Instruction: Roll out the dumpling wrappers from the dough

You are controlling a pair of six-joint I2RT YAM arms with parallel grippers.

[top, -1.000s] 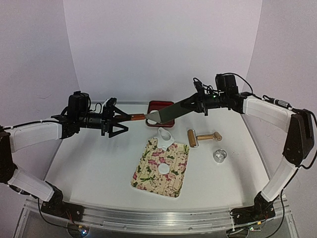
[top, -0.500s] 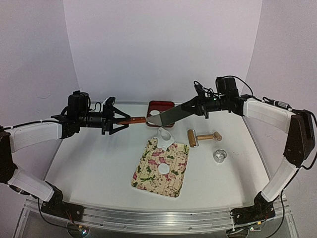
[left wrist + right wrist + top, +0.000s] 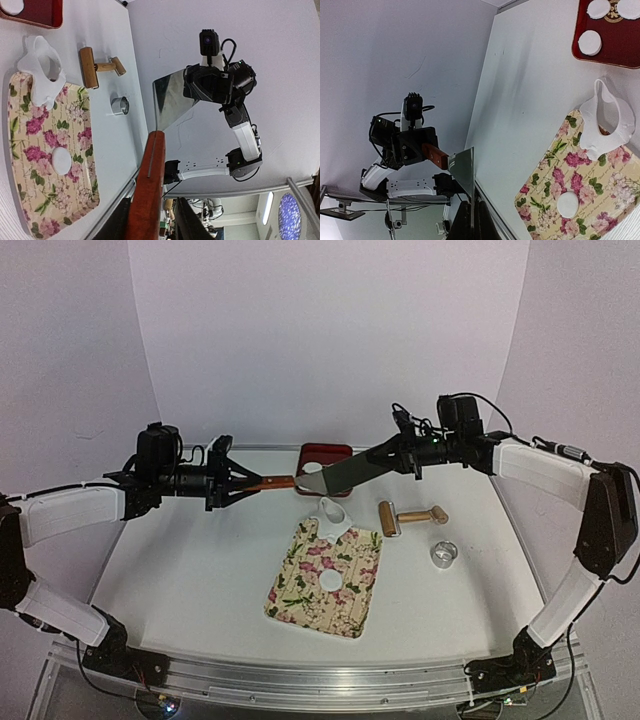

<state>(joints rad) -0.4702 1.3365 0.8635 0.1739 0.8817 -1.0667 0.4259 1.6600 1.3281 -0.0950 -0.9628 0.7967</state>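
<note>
A scraper with a metal blade (image 3: 345, 472) and a red-brown wooden handle (image 3: 275, 480) hangs in the air between both arms. My right gripper (image 3: 385, 455) is shut on the blade (image 3: 462, 167). My left gripper (image 3: 250, 483) has drawn in around the handle (image 3: 150, 180), which runs between its fingers. The dough (image 3: 335, 512), a ragged white piece with a round hole, lies at the floral mat's far end (image 3: 606, 127). One dumpling wrapper (image 3: 329, 581) sits on the mat (image 3: 61, 160). More wrappers (image 3: 591, 42) lie in the red tray.
The floral mat (image 3: 300, 590) lies mid-table. The red tray (image 3: 325, 452) stands at the back under the scraper. A wooden rolling pin (image 3: 400, 517) lies right of the dough, with a small metal ring (image 3: 443, 554) nearer me.
My left jaws have narrowed from wide open onto the scraper's handle. The right arm and the blade have barely moved.
</note>
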